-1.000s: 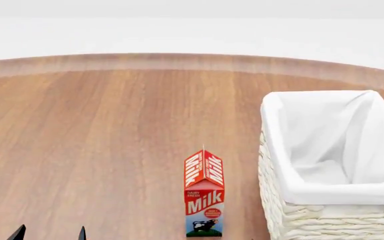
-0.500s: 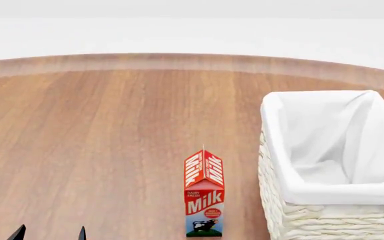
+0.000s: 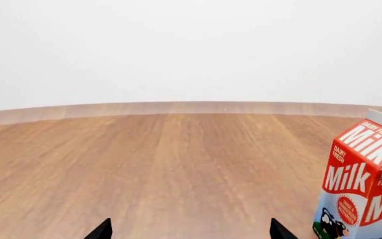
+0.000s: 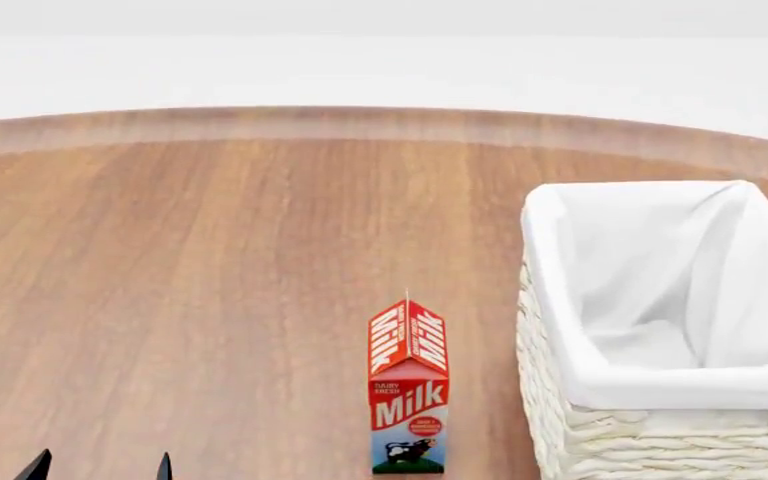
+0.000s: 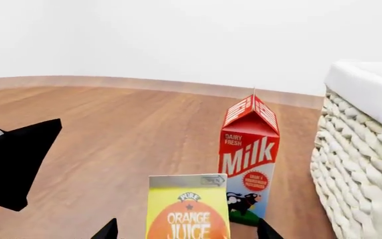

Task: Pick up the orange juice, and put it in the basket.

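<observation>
So the orange juice [image 5: 187, 209] stands upright on the worktop [image 4: 224, 300] between the right end effector [image 5: 185, 229] fingertips, which are spread wide and not gripping. I'd center it, avoid bumping the milk carton [image 5: 249, 162] behind, then squeeze. Basket [image 4: 664, 400] is close by on the right.

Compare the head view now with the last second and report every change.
Nothing has visibly changed. In the head view the Milk carton stands upright in the same spot beside the basket, and the left gripper fingertips show at the same place on the lower edge. The orange juice appears only in the right wrist view, between the right gripper fingertips, so no earlier picture shows it.
</observation>
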